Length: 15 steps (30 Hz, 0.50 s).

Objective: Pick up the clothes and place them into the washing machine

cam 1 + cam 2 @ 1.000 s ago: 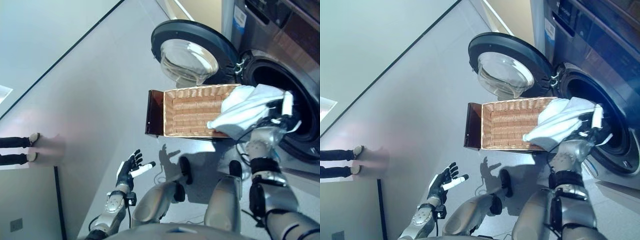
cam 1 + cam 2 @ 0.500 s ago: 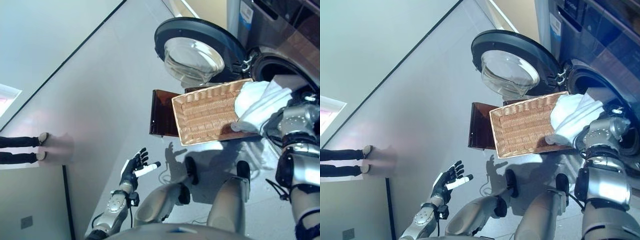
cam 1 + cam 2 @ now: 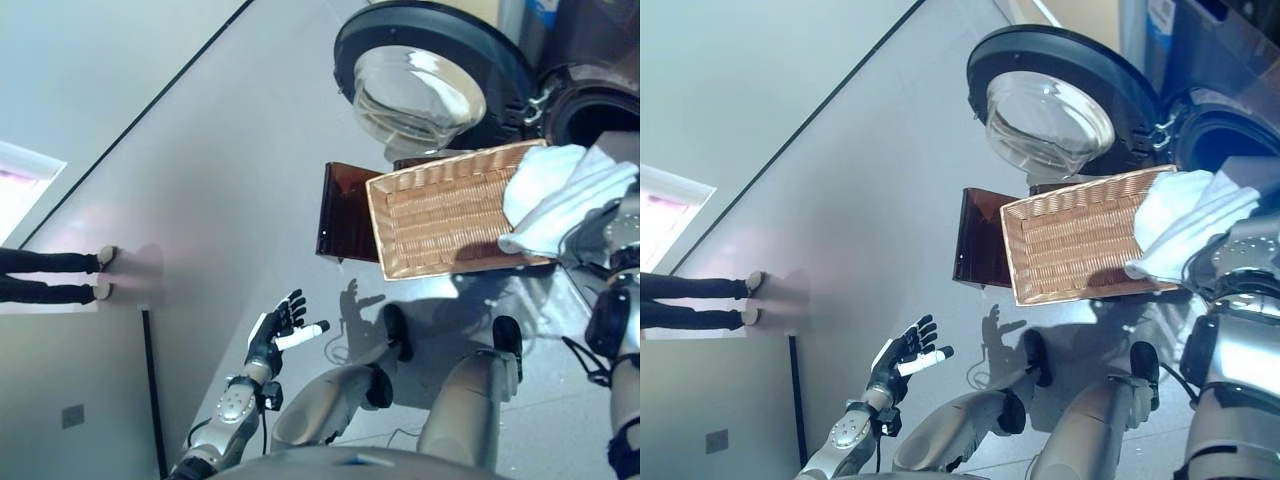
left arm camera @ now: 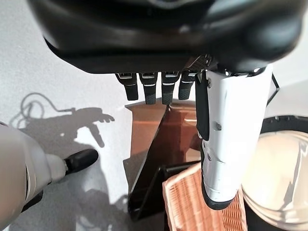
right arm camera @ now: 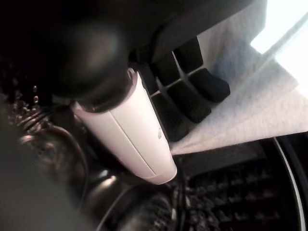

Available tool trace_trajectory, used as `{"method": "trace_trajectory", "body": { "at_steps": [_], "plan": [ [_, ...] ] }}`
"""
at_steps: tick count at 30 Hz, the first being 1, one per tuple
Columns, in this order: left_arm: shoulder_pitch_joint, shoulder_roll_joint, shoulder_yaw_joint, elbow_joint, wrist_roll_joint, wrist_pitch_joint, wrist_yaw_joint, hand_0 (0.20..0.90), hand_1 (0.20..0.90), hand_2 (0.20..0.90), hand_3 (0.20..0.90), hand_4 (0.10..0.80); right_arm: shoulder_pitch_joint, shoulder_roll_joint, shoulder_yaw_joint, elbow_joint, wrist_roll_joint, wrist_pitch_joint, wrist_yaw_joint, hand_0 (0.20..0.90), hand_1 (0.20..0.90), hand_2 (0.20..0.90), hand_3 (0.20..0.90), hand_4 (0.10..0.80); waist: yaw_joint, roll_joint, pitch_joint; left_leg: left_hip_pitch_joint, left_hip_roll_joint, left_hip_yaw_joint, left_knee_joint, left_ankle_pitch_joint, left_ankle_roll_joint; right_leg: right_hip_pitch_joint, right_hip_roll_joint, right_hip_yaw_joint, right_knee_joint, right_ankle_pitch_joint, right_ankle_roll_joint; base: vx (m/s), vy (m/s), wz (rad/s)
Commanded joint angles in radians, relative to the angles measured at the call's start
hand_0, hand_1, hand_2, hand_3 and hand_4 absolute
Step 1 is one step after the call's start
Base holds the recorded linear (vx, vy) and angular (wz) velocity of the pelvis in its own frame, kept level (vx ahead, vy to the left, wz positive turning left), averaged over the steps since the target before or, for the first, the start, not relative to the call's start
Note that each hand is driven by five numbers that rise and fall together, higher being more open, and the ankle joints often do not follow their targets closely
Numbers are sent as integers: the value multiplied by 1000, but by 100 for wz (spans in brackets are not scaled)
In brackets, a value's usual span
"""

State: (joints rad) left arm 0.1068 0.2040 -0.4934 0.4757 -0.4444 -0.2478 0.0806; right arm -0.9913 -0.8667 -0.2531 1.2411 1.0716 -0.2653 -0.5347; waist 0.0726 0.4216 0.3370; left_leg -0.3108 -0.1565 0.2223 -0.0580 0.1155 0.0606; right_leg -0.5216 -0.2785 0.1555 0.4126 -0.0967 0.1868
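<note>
Right robot hand (image 5: 187, 96) pinches one white cloth (image 3: 560, 195) between its fingers and white-covered thumb; the wrist view shows the cloth pressed against the fingers, with the dark perforated drum (image 5: 231, 192) just behind. From the head views the cloth drapes over the near end of the basket (image 3: 450, 215), right at the mouth of the washer (image 3: 1230, 135), not yet inside it. Left robot hand (image 3: 278, 332) hangs low over the floor (image 3: 200, 200), well apart from everything, fingers spread and holding nothing.

One wicker basket, with nothing in it but the draped cloth, sits tilted on one brown stand (image 3: 345, 215) in front of the washer. One round door (image 3: 430, 75) with a glass bowl stands swung wide, beside the basket's far edge. The basket and stand lie between the robot and the door. A person's legs and shoes (image 3: 60, 275) show at the far left of the floor, well away.
</note>
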Motion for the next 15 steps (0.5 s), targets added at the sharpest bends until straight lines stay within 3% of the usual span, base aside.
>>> {"method": "trace_trajectory", "body": {
  "at_steps": [1, 10, 15],
  "plan": [
    [16, 7, 20, -19, -20, -60, 25, 900, 900, 900, 900, 800, -146, -400, 34, -121, -25, -181, -79, 200, 200, 200, 200, 300, -52, 59, -67, -18, 44, -48, 133, -53, -83, 18, 84, -70, 55, -41, -83, -8, 10, 11],
    [14, 17, 31, -30, -36, -66, 28, 900, 900, 900, 900, 800, -82, -273, -12, -168, 13, -191, -28, 200, 200, 200, 200, 300, -45, 65, -52, -37, 47, -33, 170, -72, -77, -10, 85, -50, 74, -37, -86, -33, 13, -4],
    [19, 35, 43, -56, -50, -72, 28, 900, 900, 900, 900, 800, -106, -189, 4, -202, 35, -208, -1, 200, 200, 200, 200, 300, -36, 64, -1, -88, 61, -9, 229, -84, -79, -61, 90, -30, 111, -37, -97, -74, -21, -13]
  ]
}}
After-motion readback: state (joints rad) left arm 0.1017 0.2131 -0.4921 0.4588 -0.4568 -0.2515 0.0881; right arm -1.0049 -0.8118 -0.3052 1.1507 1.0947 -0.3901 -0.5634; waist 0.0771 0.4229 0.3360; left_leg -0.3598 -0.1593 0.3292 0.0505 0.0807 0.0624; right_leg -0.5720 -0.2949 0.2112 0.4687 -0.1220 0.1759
